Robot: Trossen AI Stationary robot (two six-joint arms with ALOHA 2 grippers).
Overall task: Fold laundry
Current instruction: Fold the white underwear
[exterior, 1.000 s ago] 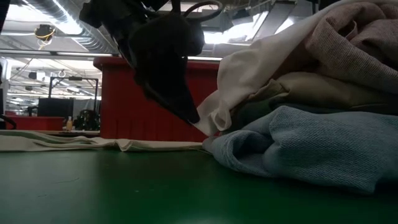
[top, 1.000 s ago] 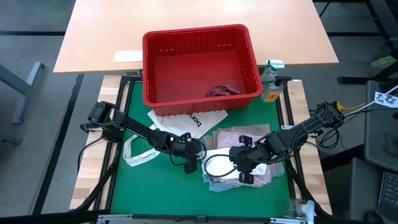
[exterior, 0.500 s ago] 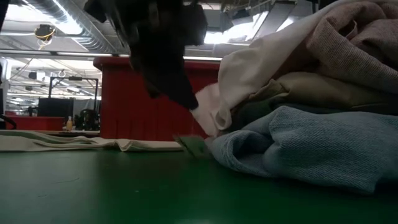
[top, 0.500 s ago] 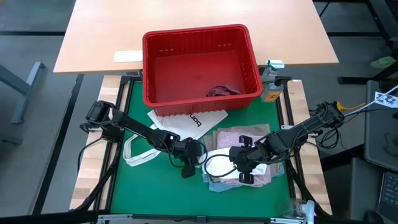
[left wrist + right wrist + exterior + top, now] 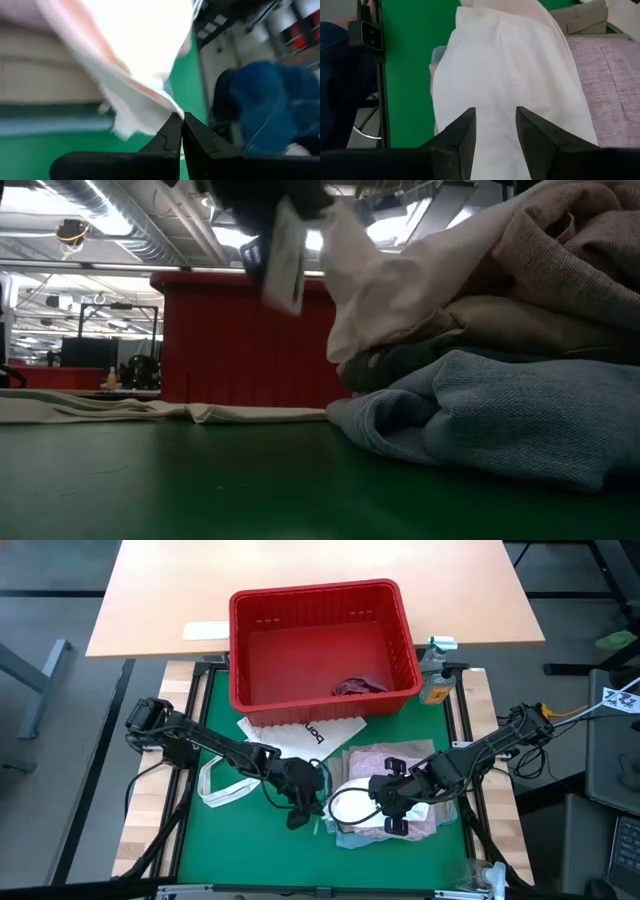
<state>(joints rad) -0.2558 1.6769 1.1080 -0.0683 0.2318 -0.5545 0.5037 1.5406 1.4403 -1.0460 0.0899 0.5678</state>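
Observation:
The laundry lies in a pile (image 5: 395, 775) on the green mat: mottled pink (image 5: 580, 240) on top, beige (image 5: 510, 315) under it, light blue (image 5: 500, 415) at the bottom. A small white piece (image 5: 400, 280) is draped over the pile's left side. My left gripper (image 5: 181, 120) is at the pile's left edge (image 5: 300, 810), shut on the white piece. My right gripper (image 5: 495, 125) stands open over the white piece (image 5: 510, 85), on top of the pile (image 5: 388, 805). My left gripper pinches the white piece by a corner of its edge (image 5: 167, 111) at its fingertips. It comes from the table's left, slanting down. The held edge is raised off the pile and the cloth runs back onto it (image 5: 345, 250); how many layers it holds does not show. My right gripper: whether its fingers touch the white piece cannot be told.
A red slotted basket (image 5: 320, 640) with a maroon piece (image 5: 358, 686) inside stands at the far edge of the mat. A white tote bag (image 5: 290, 740) lies flat to the left of the pile. A bottle (image 5: 436, 670) stands right of the basket. The near left mat (image 5: 240, 850) is bare.
My left gripper has shut on the white piece's edge at the foot of the pile. It then rose and tipped up nearer to level. The held edge has lifted off the pile's side, while the rest of the cloth stays draped on top. My right gripper kept still.

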